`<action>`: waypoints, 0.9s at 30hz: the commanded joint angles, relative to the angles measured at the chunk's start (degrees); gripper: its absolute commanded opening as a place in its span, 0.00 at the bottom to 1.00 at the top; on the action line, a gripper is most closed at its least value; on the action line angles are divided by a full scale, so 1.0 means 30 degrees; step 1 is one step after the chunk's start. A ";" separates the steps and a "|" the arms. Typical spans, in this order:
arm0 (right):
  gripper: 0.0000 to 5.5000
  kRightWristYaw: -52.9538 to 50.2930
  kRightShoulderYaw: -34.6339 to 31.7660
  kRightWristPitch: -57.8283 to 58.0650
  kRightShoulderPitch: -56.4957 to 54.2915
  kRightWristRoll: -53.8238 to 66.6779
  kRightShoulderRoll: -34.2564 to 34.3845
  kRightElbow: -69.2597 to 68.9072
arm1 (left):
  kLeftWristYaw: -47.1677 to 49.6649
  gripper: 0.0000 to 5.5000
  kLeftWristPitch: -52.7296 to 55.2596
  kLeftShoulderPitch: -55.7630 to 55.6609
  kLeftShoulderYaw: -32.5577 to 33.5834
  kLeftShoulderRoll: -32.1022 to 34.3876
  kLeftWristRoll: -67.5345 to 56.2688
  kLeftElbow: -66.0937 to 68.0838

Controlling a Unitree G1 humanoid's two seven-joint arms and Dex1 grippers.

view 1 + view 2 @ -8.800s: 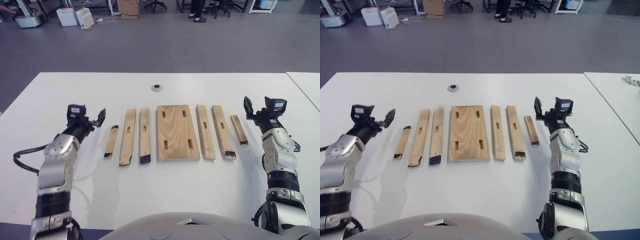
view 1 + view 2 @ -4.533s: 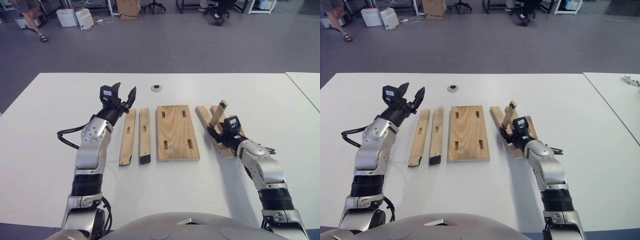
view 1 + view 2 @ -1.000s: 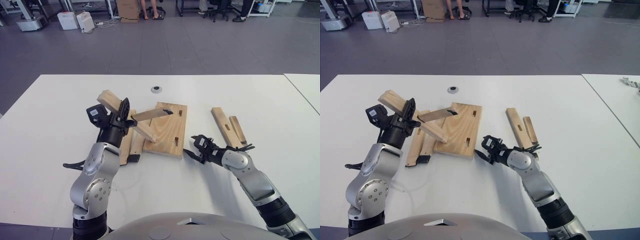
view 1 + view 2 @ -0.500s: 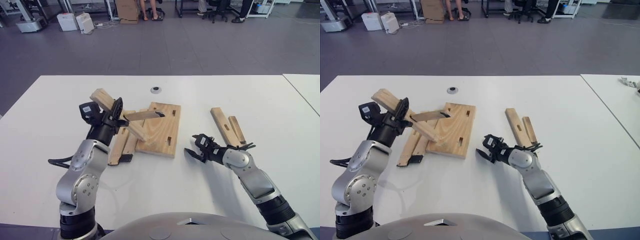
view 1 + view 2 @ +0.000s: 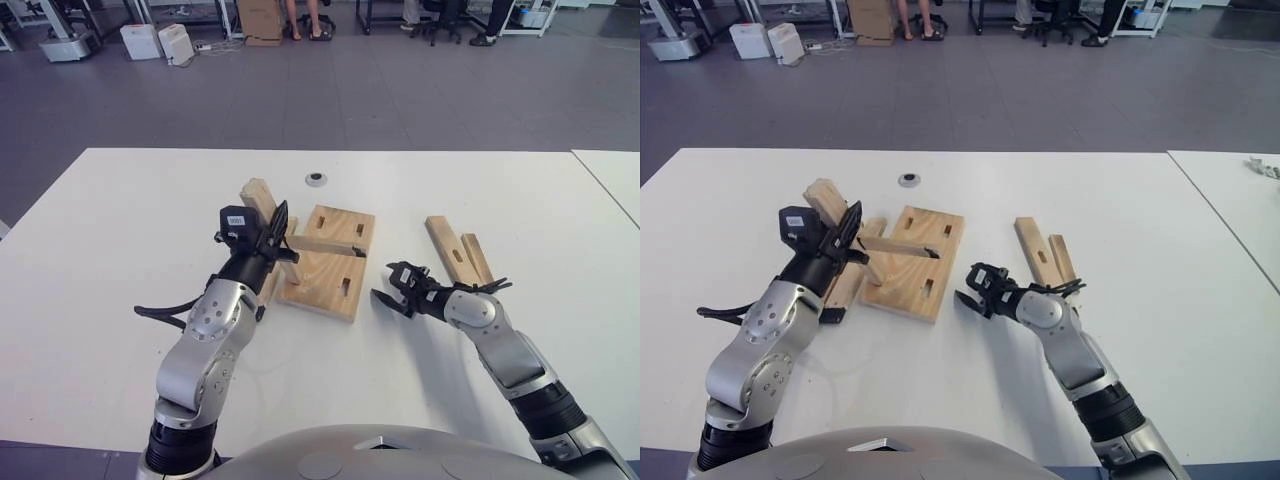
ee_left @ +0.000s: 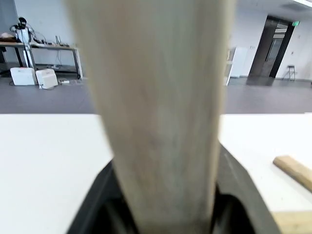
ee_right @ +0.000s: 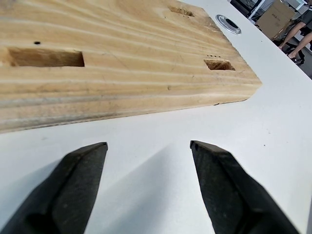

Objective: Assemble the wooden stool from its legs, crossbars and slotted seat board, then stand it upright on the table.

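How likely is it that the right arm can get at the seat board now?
Probably yes. The right tool is open, low beside the board at its right edge, bare table between. The left tool holds a leg at the board's other side.

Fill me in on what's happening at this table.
The robot is partway through building a wooden stool. Its left pincer grips a pale wooden leg raised off the white table, with a thin crossbar jutting from it over the slotted seat board. The right pincer sits open and empty, low beside the board. Another long leg and a short crossbar lie flat farther right, not yet fitted.
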 commanded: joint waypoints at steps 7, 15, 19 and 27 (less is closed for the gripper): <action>0.58 -0.0865 -0.2611 0.0217 -0.2842 0.0435 0.0066 0.0055 | -0.0949 0.55 0.1861 -0.1166 0.3964 -0.1267 -0.8080 -0.2503; 0.58 -0.1029 -0.4735 -0.0183 -0.3964 0.0681 -0.1030 0.1182 | 0.0810 0.81 0.4170 -0.2816 0.4757 0.1051 -1.7762 -0.3284; 0.58 -0.1392 -0.5546 -0.0407 -0.4192 0.0887 -0.0944 0.1631 | 0.0809 0.92 0.2506 -0.6054 0.6576 0.2795 -1.7211 -0.2965; 0.58 -0.2091 -0.6029 -0.1163 -0.4621 0.0859 -0.0751 0.3166 | 0.0591 0.92 0.4009 -0.2064 0.3157 0.5794 -0.8916 0.2199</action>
